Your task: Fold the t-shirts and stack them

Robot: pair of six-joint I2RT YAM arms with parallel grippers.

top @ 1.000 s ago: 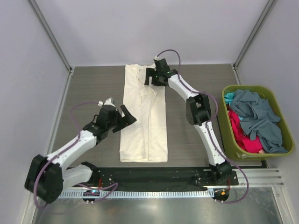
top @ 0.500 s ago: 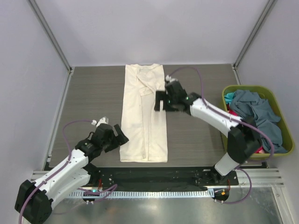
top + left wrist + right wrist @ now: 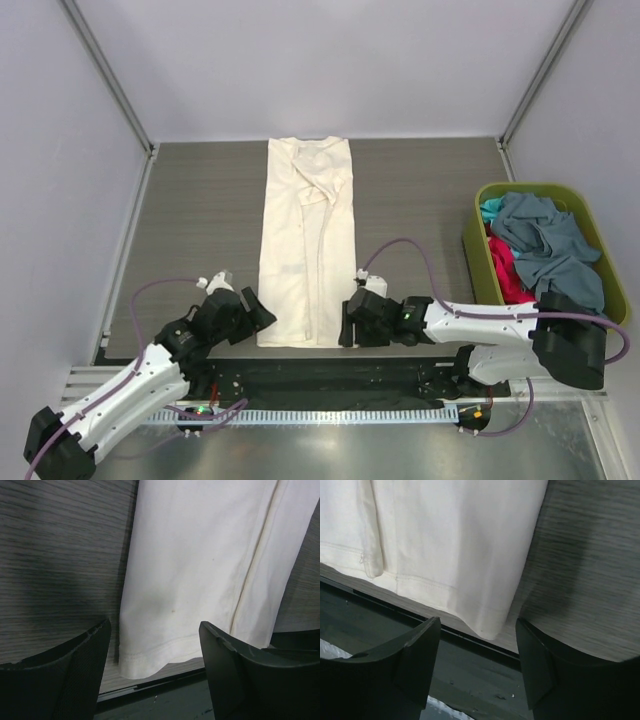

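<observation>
At the middle of the grey wood-grain tabletop (image 3: pixel 200 220): the cream t-shirt (image 3: pixel 307 245), folded lengthwise into a long narrow strip, collar end toward the far wall, hem end toward the arm bases; lying flat, with a few creases near the collar and a long fold line down its length.

Just beside the hem's left corner: the left gripper (image 3: pixel 256 312), low over the tabletop, spread wide and holding nothing; from the left wrist view, both dark fingers (image 3: pixel 75 675) far apart, with that corner of the hem between them and stitching visible along its edge; contact with the cloth impossible to judge.

Just beside the hem's right corner: the right gripper (image 3: pixel 347 322), likewise low, spread wide and empty; from the right wrist view, the other corner of the hem framed between its fingers (image 3: pixel 415 665), with a doubled layer of cloth further left.

Just nearer than the hem: the tabletop's edge, then the black base plate (image 3: pixel 330 372).

Well apart, at the right side of the tabletop: the olive-green basket (image 3: pixel 478 270), heaped with the other tees; a slate grey-blue t-shirt (image 3: pixel 548 245) on top; a red-pink t-shirt (image 3: pixel 510 285) beneath it, toward the near left; a teal t-shirt (image 3: pixel 490 209) peeking out at the far-left corner; all three crumpled.
</observation>
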